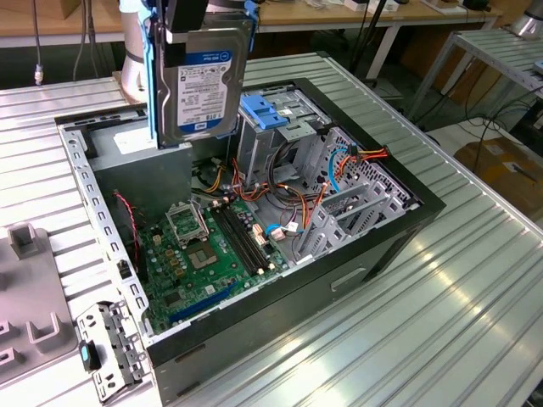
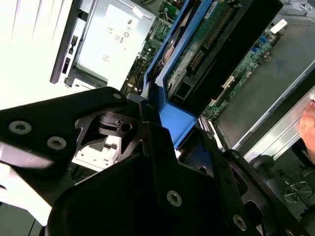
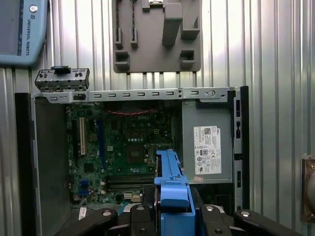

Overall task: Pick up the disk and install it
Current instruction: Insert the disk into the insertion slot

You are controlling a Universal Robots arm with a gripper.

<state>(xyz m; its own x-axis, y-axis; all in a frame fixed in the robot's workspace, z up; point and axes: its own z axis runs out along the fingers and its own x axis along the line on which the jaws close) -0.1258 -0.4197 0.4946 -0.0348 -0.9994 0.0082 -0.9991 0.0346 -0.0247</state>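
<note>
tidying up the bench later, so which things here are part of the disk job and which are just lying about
In the job:
open computer case
disk, held above it
gripper, shut on the disk

Lying about:
grey moulded holder
small metal bracket beside the case
blue-grey pendant, in the first wrist view
</note>
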